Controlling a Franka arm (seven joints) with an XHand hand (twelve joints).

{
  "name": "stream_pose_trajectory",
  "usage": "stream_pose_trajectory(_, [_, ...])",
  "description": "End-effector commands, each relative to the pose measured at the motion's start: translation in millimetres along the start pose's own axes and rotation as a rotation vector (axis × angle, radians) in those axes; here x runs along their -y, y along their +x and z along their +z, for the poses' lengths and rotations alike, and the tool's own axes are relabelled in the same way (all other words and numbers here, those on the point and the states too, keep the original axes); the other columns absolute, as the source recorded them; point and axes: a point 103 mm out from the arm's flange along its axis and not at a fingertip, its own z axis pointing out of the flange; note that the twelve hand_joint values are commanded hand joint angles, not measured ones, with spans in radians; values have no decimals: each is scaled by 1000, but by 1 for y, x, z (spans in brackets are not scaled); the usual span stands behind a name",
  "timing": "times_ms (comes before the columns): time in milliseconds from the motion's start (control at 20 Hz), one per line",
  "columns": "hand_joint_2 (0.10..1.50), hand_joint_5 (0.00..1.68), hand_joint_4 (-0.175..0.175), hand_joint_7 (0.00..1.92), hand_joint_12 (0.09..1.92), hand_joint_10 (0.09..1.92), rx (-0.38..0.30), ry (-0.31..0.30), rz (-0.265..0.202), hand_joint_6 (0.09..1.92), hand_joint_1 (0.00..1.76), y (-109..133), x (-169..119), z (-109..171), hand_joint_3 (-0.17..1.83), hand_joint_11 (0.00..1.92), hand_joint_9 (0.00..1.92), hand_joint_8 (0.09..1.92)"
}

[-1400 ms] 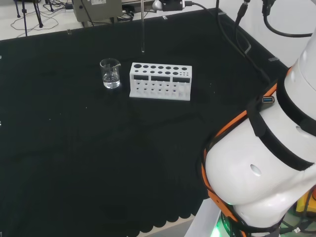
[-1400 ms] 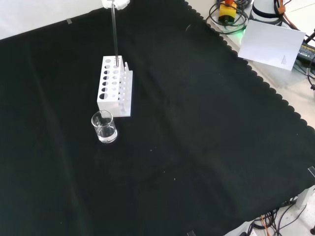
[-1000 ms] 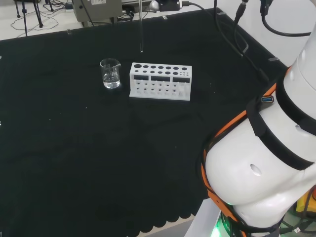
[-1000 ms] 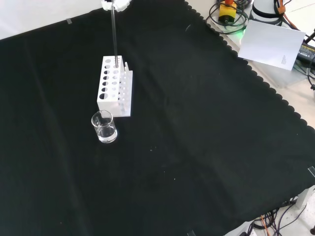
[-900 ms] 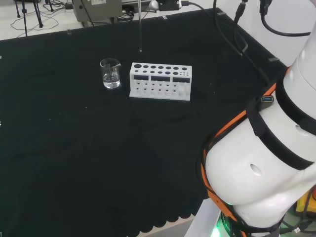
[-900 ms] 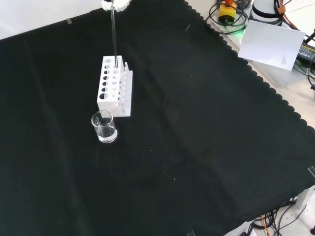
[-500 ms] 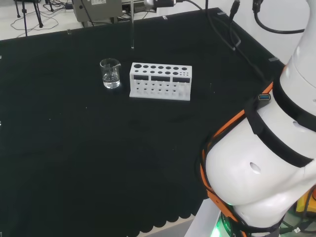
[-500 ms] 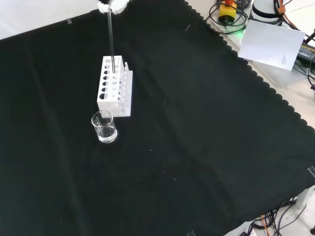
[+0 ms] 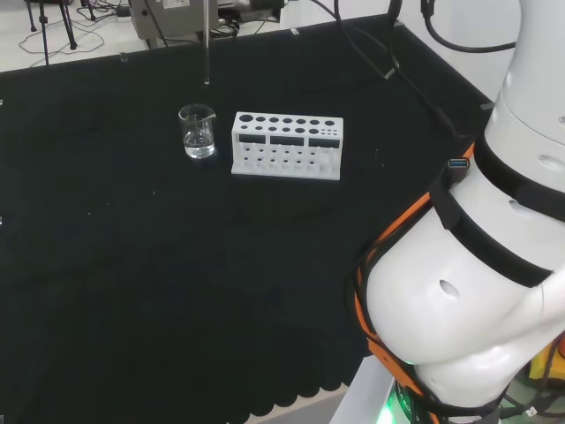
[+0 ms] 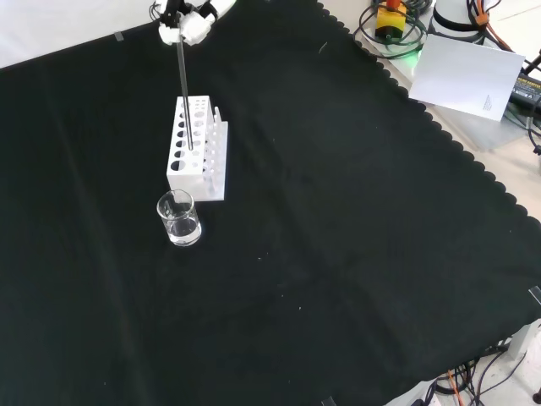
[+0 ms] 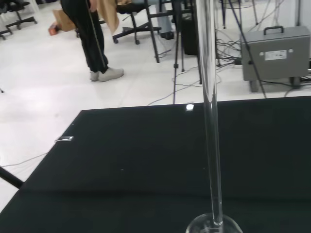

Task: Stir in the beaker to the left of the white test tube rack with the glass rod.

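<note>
A clear glass beaker (image 9: 197,132) with a little liquid stands on the black cloth, just left of the white test tube rack (image 9: 287,146) in the head view. The thin glass rod (image 9: 207,53) hangs upright in the air, its tip above the beaker and a little behind it. In the front view the hand (image 10: 182,21) sits at the top edge, shut on the upper end of the rod (image 10: 184,93), which crosses in front of the rack (image 10: 203,173); the beaker (image 10: 179,218) stands below the rack. In the wrist view the rod (image 11: 209,121) runs down to the beaker's rim (image 11: 214,225).
The arm's white links (image 9: 477,291) fill the right of the head view. A grey box (image 9: 172,13) and cables lie beyond the cloth's far edge. White paper (image 10: 469,72) and cables lie off the cloth's scalloped edge in the front view.
The hand has carried the rod leftward in the head view, from above the rack's left end to above the beaker. Beaker and rack have not moved.
</note>
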Motion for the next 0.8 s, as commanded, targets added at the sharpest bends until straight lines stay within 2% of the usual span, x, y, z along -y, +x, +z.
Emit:
stream_pose_trajectory(50, [1118,1173,-175,1189,1097,778,-30,38,-94,390,1304,12,-41,36,-173,1474,1691,988])
stream_pose_trajectory(450, [1117,1174,-175,1188,1096,778,-46,53,-112,388,1304,6,-65,62,-172,1475,1691,989])
stream_pose_trajectory(600, [1117,1174,-175,1188,1096,778,-63,63,-133,387,1304,-1,-71,68,-171,1475,1691,990])
stream_pose_trajectory(800, [1117,1174,-175,1188,1096,778,-47,77,-133,387,1304,5,-76,71,-170,1476,1692,990])
